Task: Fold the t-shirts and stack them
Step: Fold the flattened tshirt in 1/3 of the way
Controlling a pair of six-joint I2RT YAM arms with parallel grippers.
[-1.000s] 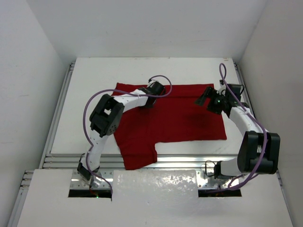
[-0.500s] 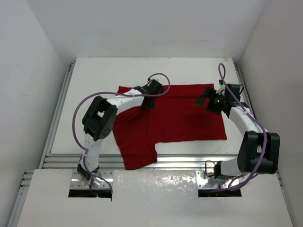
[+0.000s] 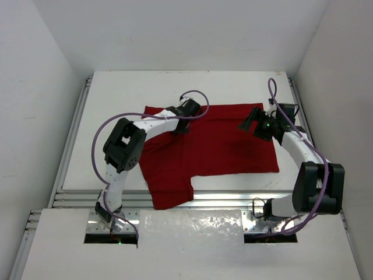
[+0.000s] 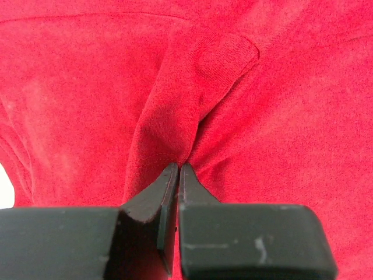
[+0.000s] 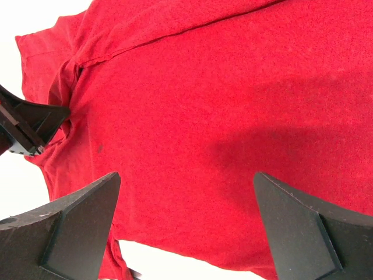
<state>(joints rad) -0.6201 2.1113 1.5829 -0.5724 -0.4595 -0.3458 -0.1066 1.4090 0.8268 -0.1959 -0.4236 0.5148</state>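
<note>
The left tool (image 4: 179, 166) is closed, its two dark fingers (image 4: 148, 201) pressed together on a small pinch of the dark red t-shirt (image 4: 280, 116). From the pinch a raised ridge of cloth runs away from the fingertips and ends in a rounded pucker. All around that ridge the fabric lies smooth and fills the left wrist view.

In the top view the left tool (image 3: 179, 123) sits over the far left part of the t-shirt (image 3: 221, 149), close to its far edge. The left arm bends in from the left, and a purple cable (image 3: 195, 94) loops above the wrist.

The right tool (image 5: 185, 175) has its jaws spread wide and holds nothing. It hangs above the cloth with the t-shirt (image 5: 233, 87) spread flat beneath it. At the left edge of the right wrist view, the left tool (image 5: 29, 125) shows as a dark shape on the fabric. In the top view the right tool (image 3: 252, 121) hovers over the far right part of the garment.

The t-shirt is spread open on the white counter (image 3: 116, 93), roughly in the middle. One sleeve points toward the near left and reaches over the counter's near edge.
</note>
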